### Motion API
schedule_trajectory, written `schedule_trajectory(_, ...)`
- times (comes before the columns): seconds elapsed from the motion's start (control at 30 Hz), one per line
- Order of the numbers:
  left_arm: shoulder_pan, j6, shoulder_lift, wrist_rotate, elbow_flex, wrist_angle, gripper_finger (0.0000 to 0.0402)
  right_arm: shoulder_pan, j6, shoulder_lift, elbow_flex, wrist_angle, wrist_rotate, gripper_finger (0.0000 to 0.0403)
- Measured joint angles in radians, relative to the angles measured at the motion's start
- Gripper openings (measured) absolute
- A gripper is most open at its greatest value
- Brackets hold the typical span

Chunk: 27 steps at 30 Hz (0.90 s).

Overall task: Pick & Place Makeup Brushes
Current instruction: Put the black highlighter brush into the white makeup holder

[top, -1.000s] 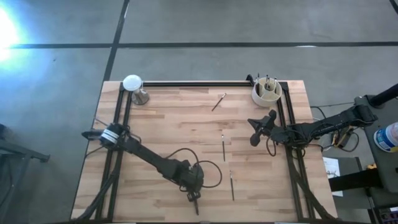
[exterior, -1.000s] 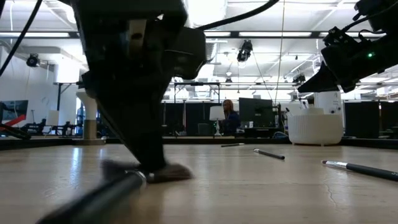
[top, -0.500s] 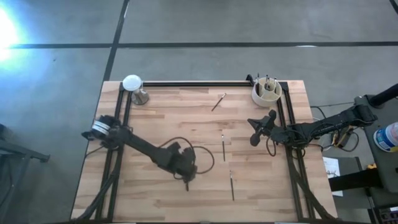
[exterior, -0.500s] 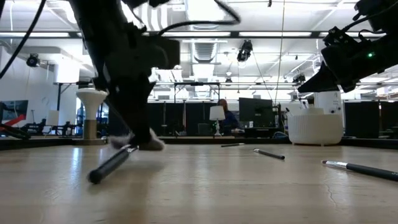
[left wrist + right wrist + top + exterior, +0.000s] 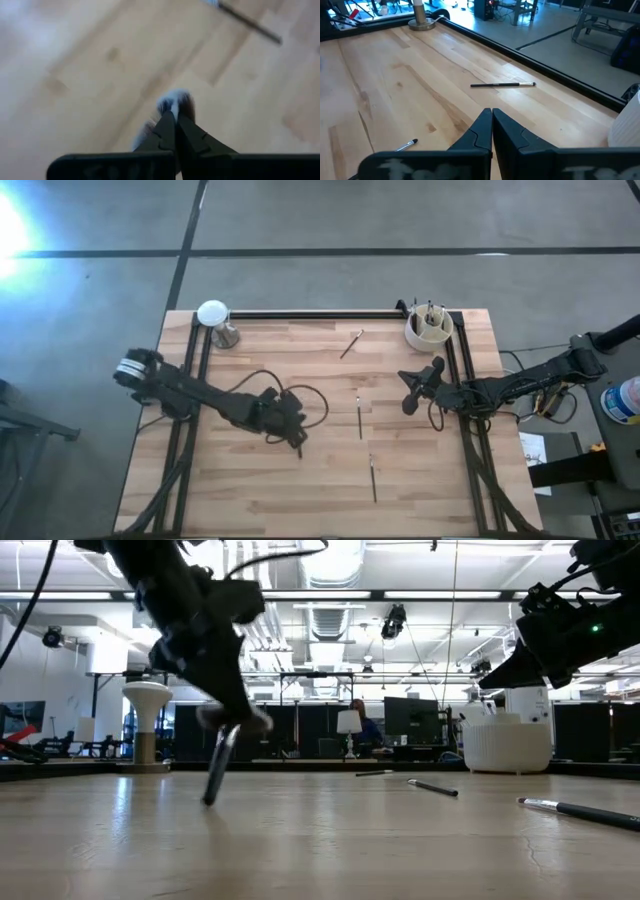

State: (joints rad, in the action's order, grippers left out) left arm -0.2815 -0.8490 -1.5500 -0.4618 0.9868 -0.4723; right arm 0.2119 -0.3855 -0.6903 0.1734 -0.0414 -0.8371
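My left gripper [image 5: 297, 440] hangs over the middle of the table's left half, shut on a makeup brush with a fluffy head [image 5: 237, 721] and a dark handle [image 5: 217, 768]. Three thin brushes lie flat on the wood: one far [image 5: 351, 343], one at the middle [image 5: 359, 416], one near [image 5: 373, 478]. A white cup [image 5: 428, 328] at the far right corner holds several upright brushes. My right gripper [image 5: 409, 396] waits shut above the table's right side, touching nothing. My left gripper pinches the brush at its fluffy head [image 5: 171, 102] between its two fingers [image 5: 196, 141], and bristles spread out past the fingertips. The fingers slant down from the table's left. The handle hangs steeply below them; whether its lower end [image 5: 211, 799] touches the table, I cannot tell.
A white round-topped stand [image 5: 214, 317] is at the far left corner. A black frame rail [image 5: 310, 313] runs along the far edge, with more rails down both sides. Bare wood [image 5: 250, 500] lies along the near edge.
My left gripper has gone up and toward the far edge, a little leftward, taking the fluffy brush along. The brush lay almost flat on the wood by the near edge; its head has risen and its handle now hangs steeply below the fingers.
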Motion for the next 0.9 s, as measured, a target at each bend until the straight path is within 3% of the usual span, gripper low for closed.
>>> schedule_trajectory(0.17, 0.012, 0.042, 0.078, -0.166, -0.030, 0.069, 0.0000, 0.000, 0.002, 0.000, 0.000, -0.059, 0.091, 0.0008)
schedule_trajectory(0.3, 0.018, 0.156, 0.096, -0.236, -0.107, 0.294, 0.0000, 0.000, 0.004, -0.022, 0.000, -0.140, 0.177, 0.0008)
schedule_trajectory(0.6, 0.087, 0.479, 0.077, -0.213, -0.337, 1.016, 0.0000, 0.000, -0.027, -0.234, 0.000, -0.444, 0.384, 0.0008)
schedule_trajectory(0.73, 0.133, 0.564, 0.077, -0.141, -0.384, 1.139, 0.0000, -0.001, -0.093, -0.365, 0.017, -0.580, 0.401, 0.0009)
schedule_trajectory(0.9, 0.167, 0.624, 0.077, -0.088, -0.388, 1.198, 0.0000, -0.001, -0.143, -0.517, 0.104, -0.590, 0.402, 0.0021)
